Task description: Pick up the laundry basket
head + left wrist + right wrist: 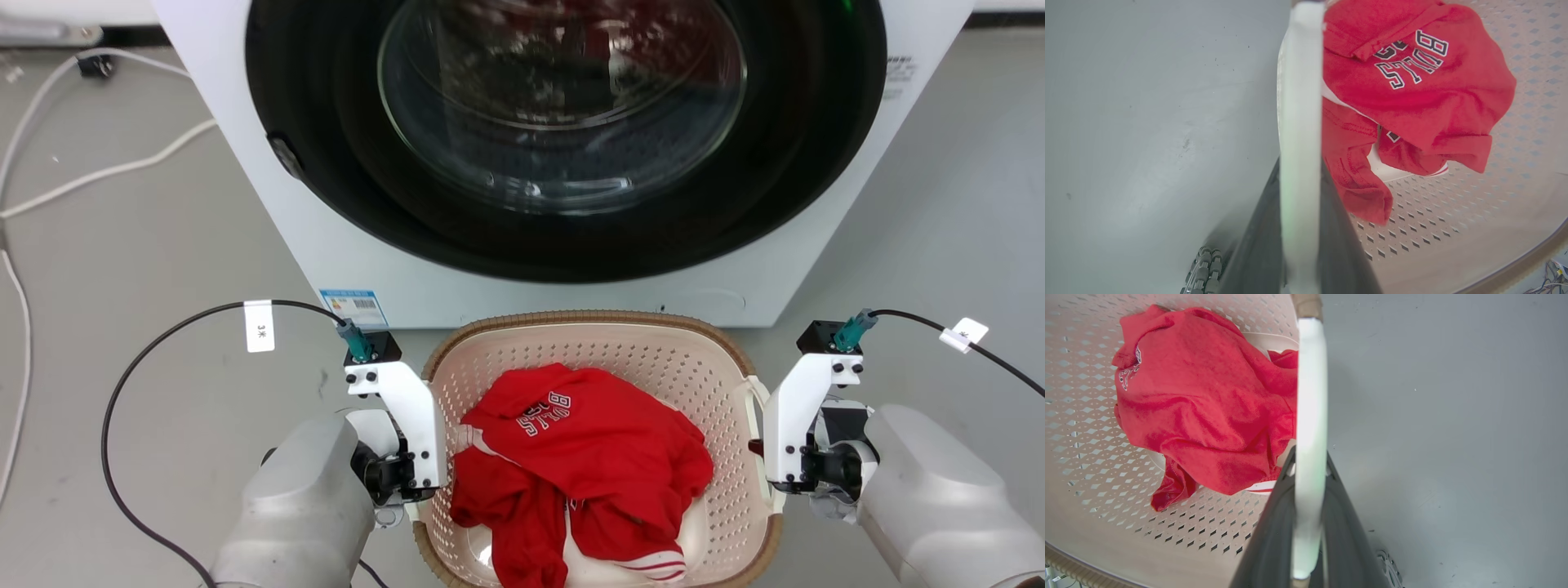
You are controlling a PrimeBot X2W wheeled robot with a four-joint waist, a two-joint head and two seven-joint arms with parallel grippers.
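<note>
The laundry basket, pale pink-beige with a brown woven-look rim, is on the floor side of the washing machine, between my two arms. A red garment with white lettering lies inside it. My left gripper is shut on the basket's white left handle, which runs up between its two dark fingers. On the other side, the white right handle is clamped the same way by my right gripper. In the head view the wrist mounts hide both sets of fingers. Whether the basket touches the floor I cannot tell.
A white front-loading washing machine with a dark round door stands right behind the basket. White cables trail over the grey floor at the far left. Grey floor lies to either side.
</note>
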